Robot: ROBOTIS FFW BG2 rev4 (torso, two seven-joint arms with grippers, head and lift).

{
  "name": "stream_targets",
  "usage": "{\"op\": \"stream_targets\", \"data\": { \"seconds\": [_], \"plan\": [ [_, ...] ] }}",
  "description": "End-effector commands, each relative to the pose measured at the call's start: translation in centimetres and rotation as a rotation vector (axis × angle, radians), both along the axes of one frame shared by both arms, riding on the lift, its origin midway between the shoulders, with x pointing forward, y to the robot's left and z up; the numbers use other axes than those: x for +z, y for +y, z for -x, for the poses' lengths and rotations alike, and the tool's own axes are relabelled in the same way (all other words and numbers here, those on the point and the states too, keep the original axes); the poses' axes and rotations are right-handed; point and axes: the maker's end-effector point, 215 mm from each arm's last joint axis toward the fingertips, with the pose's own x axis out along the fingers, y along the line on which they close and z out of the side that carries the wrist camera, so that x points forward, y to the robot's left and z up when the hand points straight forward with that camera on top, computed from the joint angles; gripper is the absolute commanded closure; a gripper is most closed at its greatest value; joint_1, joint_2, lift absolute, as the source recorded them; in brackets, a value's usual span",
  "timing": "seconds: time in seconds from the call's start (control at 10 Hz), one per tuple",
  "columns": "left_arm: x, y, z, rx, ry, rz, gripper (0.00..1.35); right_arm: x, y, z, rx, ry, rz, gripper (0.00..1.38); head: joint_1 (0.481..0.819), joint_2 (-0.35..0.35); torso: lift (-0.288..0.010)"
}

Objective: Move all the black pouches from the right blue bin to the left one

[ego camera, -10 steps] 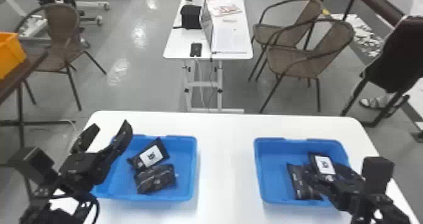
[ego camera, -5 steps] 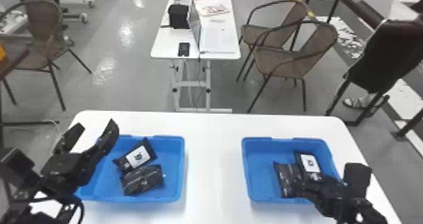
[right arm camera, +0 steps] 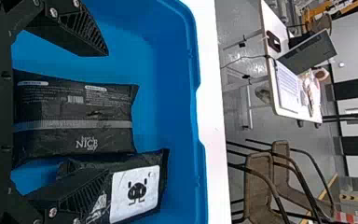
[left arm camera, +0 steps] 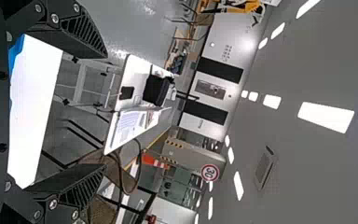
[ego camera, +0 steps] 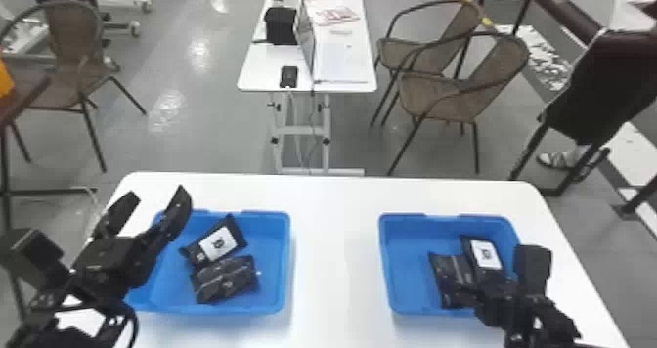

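Note:
Over the right blue bin (ego camera: 408, 293), my right gripper (ego camera: 481, 293) reaches low across the near side of two black pouches. One is a dark printed pouch (ego camera: 447, 269); beside it, to the right, is a white-labelled pouch (ego camera: 485, 253). In the right wrist view my right gripper (right arm camera: 107, 113) is open: the printed pouch (right arm camera: 74, 112) lies between the fingers, and the lower finger overlaps the labelled pouch (right arm camera: 135, 191). My left gripper (ego camera: 156, 203) is parked open above the left edge of the left blue bin (ego camera: 273, 293), also open in its wrist view (left arm camera: 106, 111). That bin holds a labelled pouch (ego camera: 218, 242) and a dark pouch (ego camera: 225, 279).
Both bins stand on a white table (ego camera: 337, 254), with a strip of tabletop between them. Beyond it are a smaller table (ego camera: 342, 71) with a laptop, wicker chairs (ego camera: 445, 95) and a brown chair (ego camera: 76, 44) at the left.
The head view has shifted, moving the scene left overall. Relative to its bin, my right gripper has moved left, toward the printed pouch. My left gripper has kept its place over the left bin's edge.

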Motion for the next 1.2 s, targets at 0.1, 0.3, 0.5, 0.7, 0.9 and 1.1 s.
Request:
{"op": "stream_targets", "data": {
  "seconds": [0.1,0.3,0.5,0.7,0.9,1.1],
  "plan": [
    [0.0,-0.1,-0.1,-0.006,0.002,0.006,0.21,-1.3,0.1,0.4,-0.013,0.06,0.011,0.14,0.695,-0.024,0.0],
    [0.0,0.0,-0.1,-0.004,0.002,0.007,0.21,-1.7,-0.6,0.9,-0.059,0.085,0.022,0.14,0.695,-0.03,0.0],
    [0.1,0.1,-0.1,-0.002,-0.001,0.006,0.21,-2.2,-0.2,0.3,-0.062,0.101,0.011,0.14,0.695,-0.034,0.0],
    [0.1,0.1,-0.1,-0.001,-0.001,0.006,0.21,-3.1,0.6,0.5,-0.056,0.141,-0.003,0.14,0.695,-0.028,0.0],
    [0.1,0.2,-0.1,0.0,-0.001,0.007,0.21,-4.2,1.0,0.9,-0.051,0.174,-0.01,0.15,0.695,-0.019,0.0],
    [0.1,0.3,0.0,0.003,-0.003,0.01,0.21,-4.7,2.2,1.0,-0.049,0.175,-0.057,0.74,0.695,-0.013,0.0]
  ]
}}
